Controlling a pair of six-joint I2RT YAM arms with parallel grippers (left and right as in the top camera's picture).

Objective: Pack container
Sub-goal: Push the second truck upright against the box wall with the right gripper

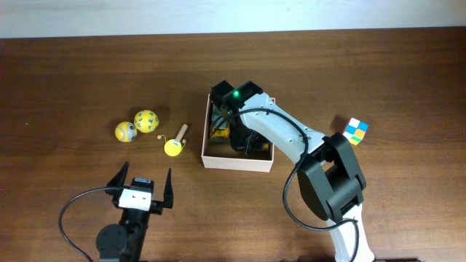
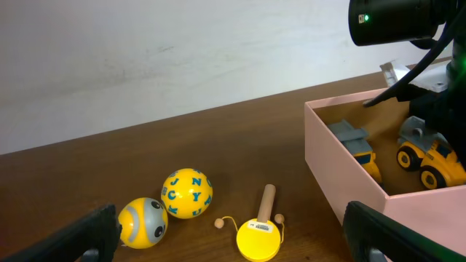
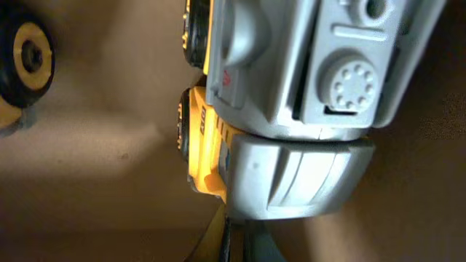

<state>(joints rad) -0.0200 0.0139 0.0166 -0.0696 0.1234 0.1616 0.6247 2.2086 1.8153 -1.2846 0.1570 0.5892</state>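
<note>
The container [image 1: 237, 163] is a square shallow box with pale pink walls and a tan inside, at the table's middle; its pale wall also shows in the left wrist view [image 2: 342, 167]. My right gripper [image 1: 242, 140] is down inside it. In the right wrist view its fingers [image 3: 237, 244] are close together against a yellow and grey toy truck [image 3: 291, 109] that fills the frame. A yellow loader [image 2: 431, 156] and a grey and yellow toy [image 2: 357, 145] lie in the box. My left gripper [image 1: 140, 183] is open and empty near the front edge [image 2: 233, 231].
Left of the box lie a yellow and grey face ball [image 1: 126, 131] [image 2: 143, 222], a yellow letter ball [image 1: 146, 120] [image 2: 186, 193] and a yellow rattle drum with a wooden handle [image 1: 173, 148] [image 2: 258, 239]. A colour cube [image 1: 356, 131] sits to the right.
</note>
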